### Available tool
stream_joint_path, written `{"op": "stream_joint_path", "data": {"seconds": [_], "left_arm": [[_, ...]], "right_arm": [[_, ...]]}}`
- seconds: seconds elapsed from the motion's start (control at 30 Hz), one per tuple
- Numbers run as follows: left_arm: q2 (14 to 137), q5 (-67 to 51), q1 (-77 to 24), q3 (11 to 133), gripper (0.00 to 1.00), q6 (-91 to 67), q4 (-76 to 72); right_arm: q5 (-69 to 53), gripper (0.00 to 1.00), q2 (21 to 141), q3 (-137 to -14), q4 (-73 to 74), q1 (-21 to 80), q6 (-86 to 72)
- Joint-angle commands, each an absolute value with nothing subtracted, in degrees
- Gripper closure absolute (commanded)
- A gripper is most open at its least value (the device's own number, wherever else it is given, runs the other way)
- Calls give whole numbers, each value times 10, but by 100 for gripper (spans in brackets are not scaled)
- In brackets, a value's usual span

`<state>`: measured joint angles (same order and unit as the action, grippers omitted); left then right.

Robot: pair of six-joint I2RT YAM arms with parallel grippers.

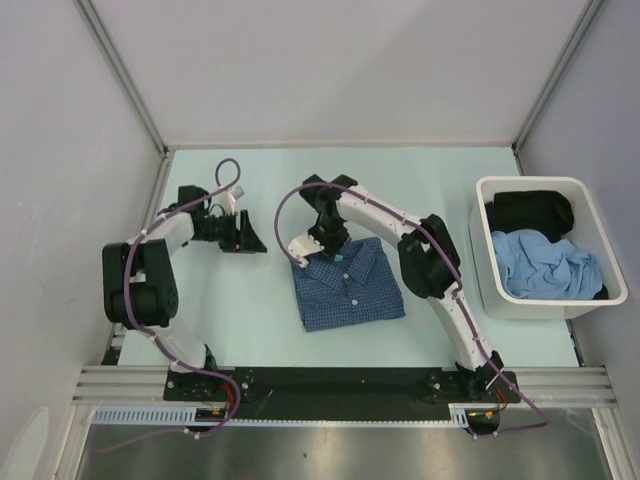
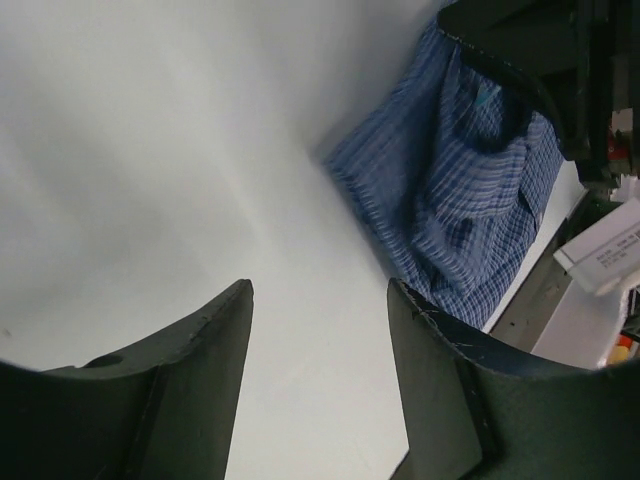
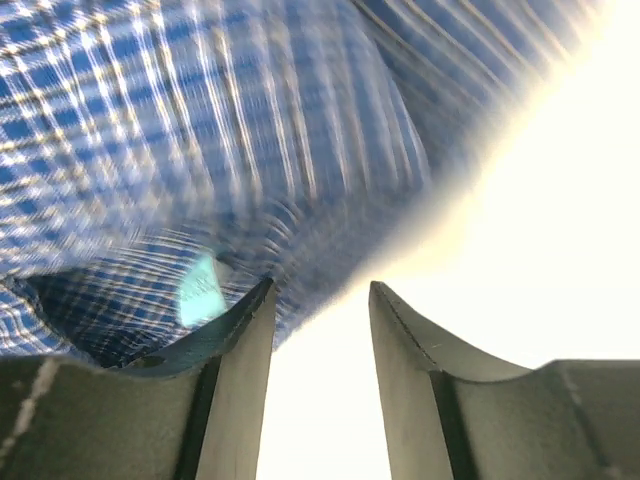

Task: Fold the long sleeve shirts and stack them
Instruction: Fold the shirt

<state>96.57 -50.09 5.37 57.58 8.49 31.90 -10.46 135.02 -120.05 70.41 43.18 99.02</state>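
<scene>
the pale green flat table (image 1: 230,320) fills the space between the white walls, with both arms reaching out from its near edge. the right arm (image 1: 430,255) bends in a long arc toward the middle of the table, and the left arm (image 1: 135,280) folds back on itself at the left side.

a white rectangular plastic bin (image 1: 545,308) stands on the right edge of the table, well apart from the middle.

the dark-blue finely white-checked collared cloth shirt (image 1: 348,285) lies folded into a rough rectangle at the centre of the table, collar toward the far side. it shows at the upper right of the left wrist view (image 2: 450,200) and fills the upper left of the right wrist view (image 3: 200,130), blurred.

inside the bin a crumpled light-blue cloth garment (image 1: 545,265) takes the near part and a bunched black cloth garment (image 1: 530,210) the far part.

the right gripper (image 1: 325,240) sits near the middle of the folded shirt's far edge, by the collar. its jaws (image 3: 322,300) stand moderately apart with nothing between them; one finger is against the cloth edge.

the left gripper (image 1: 245,238) hangs over bare table to the left of the shirt, apart from it, its jaws (image 2: 320,300) wide and empty.

a small teal neck label (image 3: 200,290) shows inside the collar, just beside the right gripper's finger.
</scene>
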Motion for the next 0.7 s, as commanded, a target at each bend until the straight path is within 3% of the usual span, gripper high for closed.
{"op": "stream_joint_path", "data": {"seconds": [0.0,0.23,0.5,0.57,0.67], "left_arm": [[994,-544,18,645,39,98,290],[1047,-510,-47,677,38,40,234],[1089,-440,-107,683,39,67,303],[1099,-438,-120,679,41,81,322],[1126,-446,-125,693,53,79,323]], "right_arm": [[-120,50,1268,-1177,582,406,906],[-146,44,1204,-1122,544,349,723],[-338,46,1189,-1125,632,224,420],[-397,47,1189,-1108,643,198,374],[-458,47,1180,-1042,639,154,299]]}}
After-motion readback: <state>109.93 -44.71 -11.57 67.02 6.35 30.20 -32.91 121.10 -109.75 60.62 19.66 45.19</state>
